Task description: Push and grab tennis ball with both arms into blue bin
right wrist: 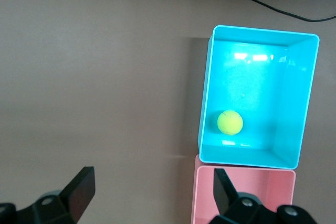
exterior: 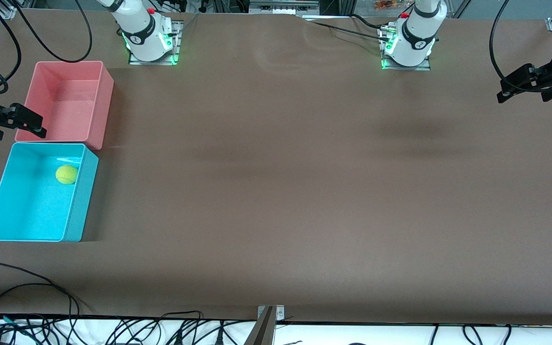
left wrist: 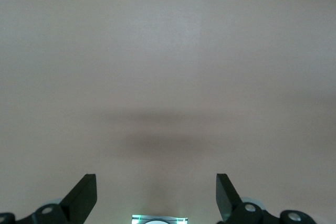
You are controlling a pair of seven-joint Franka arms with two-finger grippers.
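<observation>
The yellow-green tennis ball (exterior: 66, 174) (right wrist: 230, 122) rests on the floor of the blue bin (exterior: 82, 201) (right wrist: 205, 103), close to the wall next to the pink bin. My right gripper (exterior: 33, 121) (right wrist: 152, 188) hangs open and empty in the air over the pink bin's outer edge, at the right arm's end of the table. One of its fingers is over the pink bin and the other over bare table. My left gripper (exterior: 506, 89) (left wrist: 156, 192) hangs open and empty over bare brown table at the left arm's end.
A same-sized pink bin (exterior: 106, 103) (right wrist: 247, 198) stands empty, touching the blue bin and farther from the front camera. Black cables (exterior: 27, 287) lie along the table's front edge, and a metal bracket (exterior: 270, 314) sits at its middle. The table surface (exterior: 281, 182) is brown.
</observation>
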